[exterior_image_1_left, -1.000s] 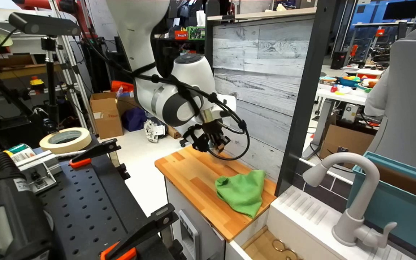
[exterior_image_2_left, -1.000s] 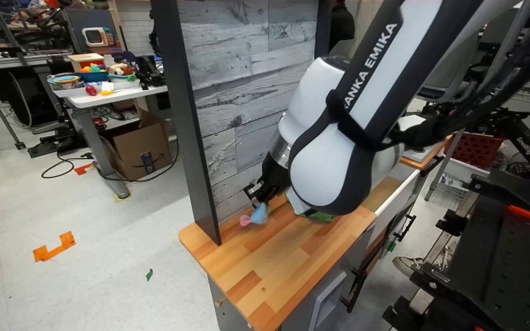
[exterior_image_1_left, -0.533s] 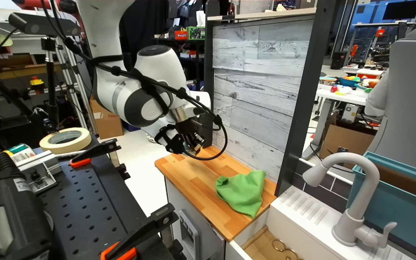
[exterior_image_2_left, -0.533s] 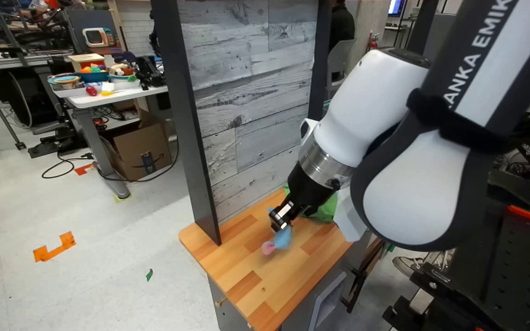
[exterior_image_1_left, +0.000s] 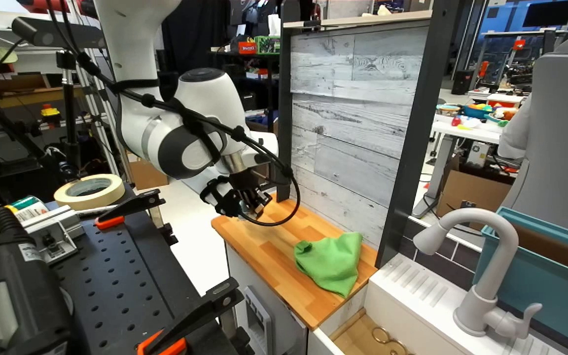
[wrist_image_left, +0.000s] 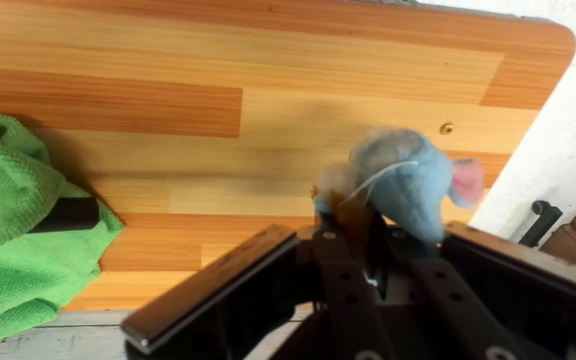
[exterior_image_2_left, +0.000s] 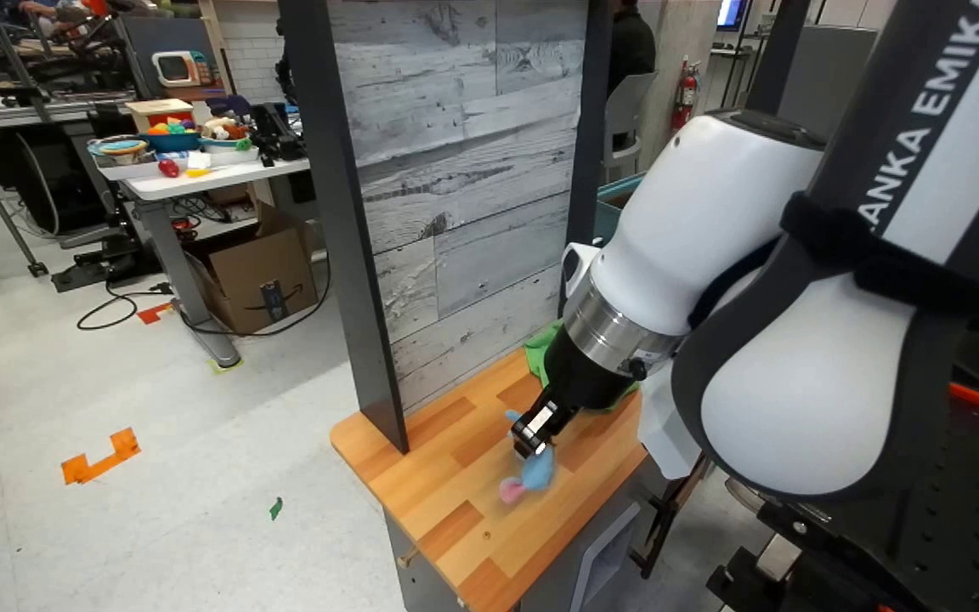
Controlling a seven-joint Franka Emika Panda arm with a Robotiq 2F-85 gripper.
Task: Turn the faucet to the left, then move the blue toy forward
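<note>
A blue plush toy with pink ears (wrist_image_left: 413, 175) is between the fingertips of my gripper (wrist_image_left: 363, 235) in the wrist view. My gripper is shut on the toy's brownish part, and the blue body hangs past the fingertips. In an exterior view my gripper (exterior_image_2_left: 530, 438) points down over the wooden counter with the blue toy (exterior_image_2_left: 538, 467) below it, seemingly a little above the surface. In an exterior view my gripper (exterior_image_1_left: 257, 207) is over the counter's far end, and the toy is mostly hidden there. The grey faucet (exterior_image_1_left: 492, 276) stands at the sink, its handle (exterior_image_1_left: 508, 323) pointing right.
A green cloth (exterior_image_1_left: 333, 261) lies on the wooden counter (exterior_image_1_left: 254, 239), also in the wrist view (wrist_image_left: 23, 270). A grey wood-pattern backboard (exterior_image_1_left: 358, 123) with dark posts rises along the counter. A teal bin (exterior_image_1_left: 535, 281) stands behind the faucet. A black perforated table (exterior_image_1_left: 116, 276) is opposite.
The arm has carried the toy along the counter, away from the sink and cloth and away from the backboard. The last half second shows a smaller shift. The faucet and cloth have not moved.
</note>
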